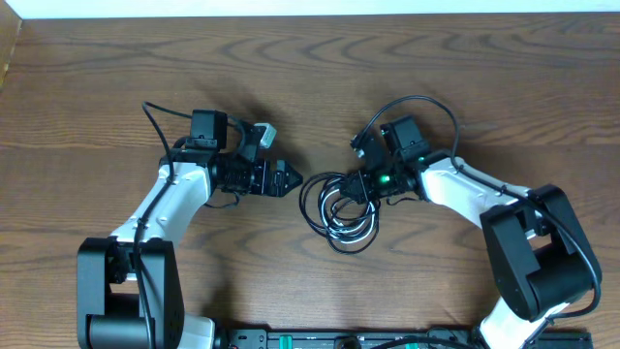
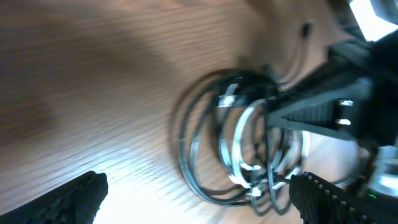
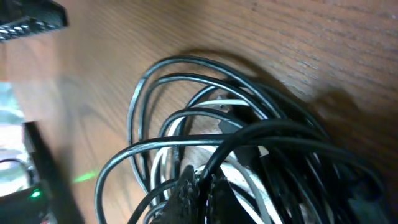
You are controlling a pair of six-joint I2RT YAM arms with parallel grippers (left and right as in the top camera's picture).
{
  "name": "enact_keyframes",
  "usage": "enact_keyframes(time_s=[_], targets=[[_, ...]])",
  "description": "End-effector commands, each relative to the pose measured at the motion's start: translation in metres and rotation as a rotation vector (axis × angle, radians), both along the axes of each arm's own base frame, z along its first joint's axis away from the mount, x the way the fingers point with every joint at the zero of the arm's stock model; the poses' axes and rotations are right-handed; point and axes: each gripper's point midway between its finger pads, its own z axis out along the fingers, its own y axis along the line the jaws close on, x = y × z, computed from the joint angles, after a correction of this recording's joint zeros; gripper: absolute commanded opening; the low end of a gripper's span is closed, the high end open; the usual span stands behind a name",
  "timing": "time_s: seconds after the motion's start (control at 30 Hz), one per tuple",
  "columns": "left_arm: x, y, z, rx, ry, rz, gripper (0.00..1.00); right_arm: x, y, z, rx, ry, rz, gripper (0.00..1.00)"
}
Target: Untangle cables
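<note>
The cables (image 1: 339, 208) lie coiled in a tangled bundle at the middle of the table, several black loops and a white one (image 3: 233, 102). My right gripper (image 1: 356, 184) sits on the bundle's upper right side. In the right wrist view its gripper (image 3: 200, 190) is shut on a black cable that runs up between the fingertips. My left gripper (image 1: 291, 180) stands open just left of the coil, apart from it. In the left wrist view the cables (image 2: 202, 146) lie ahead of its wide-apart fingers (image 2: 71, 199).
The thicker black cords (image 1: 412, 102) of the arms arch above the right wrist and behind the left arm (image 1: 155, 121). Bare wood table (image 1: 310, 58) extends to the back and sides. The arm bases (image 1: 131, 291) stand at the front edge.
</note>
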Motion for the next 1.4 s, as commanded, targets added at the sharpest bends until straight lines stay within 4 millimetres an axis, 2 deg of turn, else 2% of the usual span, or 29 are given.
enact_keyframes(time_s=[0.0,0.07,0.2,0.47,0.73,1.0,1.1,1.17,1.37], targets=[[-0.007,-0.019,0.016,-0.150,-0.011,-0.073,0.98,-0.006,0.007,0.013,0.074,-0.008,0.052,0.01],[-0.007,-0.024,0.022,-0.191,-0.020,-0.087,0.98,-0.011,0.011,0.018,0.109,-0.021,0.096,0.01],[-0.002,-0.025,0.025,-0.201,-0.051,-0.093,0.98,-0.022,0.024,0.043,0.279,-0.052,0.216,0.01],[0.003,-0.017,0.015,-0.126,-0.075,-0.082,0.98,-0.027,0.021,0.093,0.583,-0.092,0.332,0.01],[-0.007,-0.031,0.020,-0.163,-0.094,-0.159,0.98,-0.025,0.019,0.100,0.616,-0.103,0.340,0.01],[-0.008,-0.056,0.023,-0.166,-0.155,-0.234,0.98,-0.034,0.020,0.123,0.747,-0.132,0.425,0.01],[-0.003,-0.053,0.019,-0.132,-0.148,-0.198,0.98,-0.036,0.019,0.125,0.760,-0.128,0.433,0.01],[-0.001,-0.053,0.020,-0.134,-0.157,-0.196,0.98,-0.039,0.018,0.131,0.796,-0.134,0.459,0.01],[0.001,-0.058,0.026,-0.165,-0.175,-0.204,0.98,-0.039,0.019,0.132,0.799,-0.140,0.463,0.01]])
